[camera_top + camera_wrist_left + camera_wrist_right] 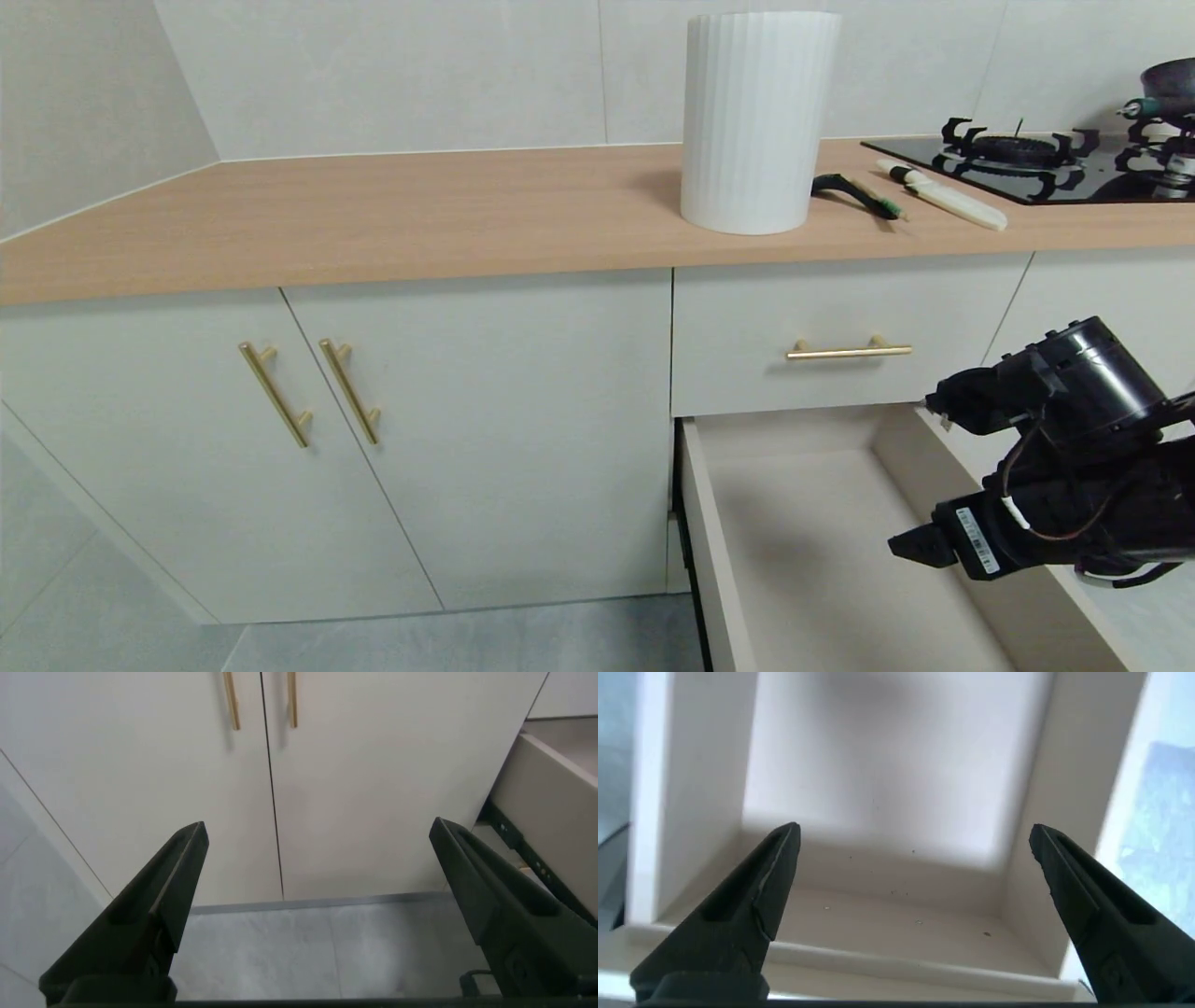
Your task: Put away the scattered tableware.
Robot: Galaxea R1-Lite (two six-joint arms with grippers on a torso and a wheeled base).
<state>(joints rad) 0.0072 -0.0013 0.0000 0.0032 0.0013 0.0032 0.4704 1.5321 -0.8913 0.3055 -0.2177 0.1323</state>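
Several utensils lie scattered on the wooden counter (420, 215), right of a tall white ribbed container (754, 121): a black-handled one (843, 189), a thin one with a green tip (880, 200) and a long cream one (952, 202). Below them, the lower drawer (711, 551) stands pulled out with nothing in it. My right gripper (926, 474) hangs open over the drawer's right side, and its wrist view looks down between its fingers (913, 833) at the bare drawer floor (878, 775). My left gripper (318, 826) is open and low, facing the cabinet doors (374, 784).
A gas hob (1027, 159) with a dark pot (1172, 79) sits at the counter's right end. The upper drawer (840, 327) with a brass handle is closed. Two closed doors with brass handles (308, 392) stand at the left. The grey floor (308, 952) lies below.
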